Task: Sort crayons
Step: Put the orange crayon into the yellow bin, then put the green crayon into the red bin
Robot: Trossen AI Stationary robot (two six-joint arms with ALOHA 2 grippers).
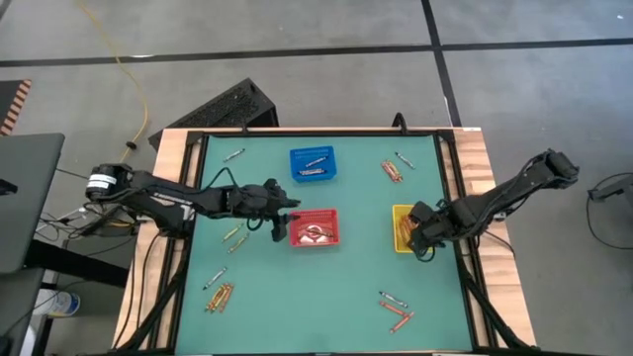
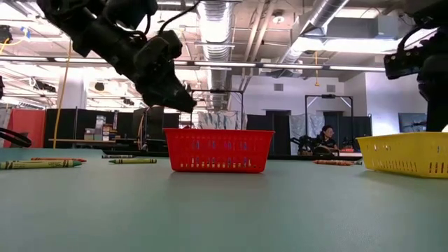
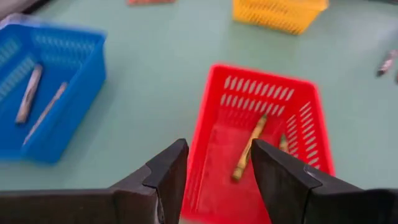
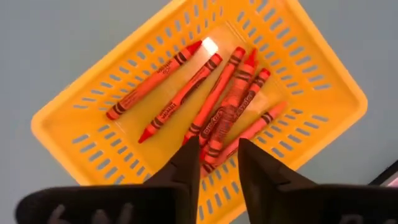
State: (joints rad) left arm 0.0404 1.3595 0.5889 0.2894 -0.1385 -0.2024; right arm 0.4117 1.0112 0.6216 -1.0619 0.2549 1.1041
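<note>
My left gripper hangs open above the left rim of the red basket, with nothing between its fingers. A yellowish crayon lies inside that basket. Over the yellow basket my right gripper points down, its fingers apart above several red and orange crayons lying on the basket's floor. The blue basket holds two grey crayons.
Loose crayons lie on the green mat: far left, far right, left of the red basket, near left and near right. A wooden rim frames the table. A person sits far behind.
</note>
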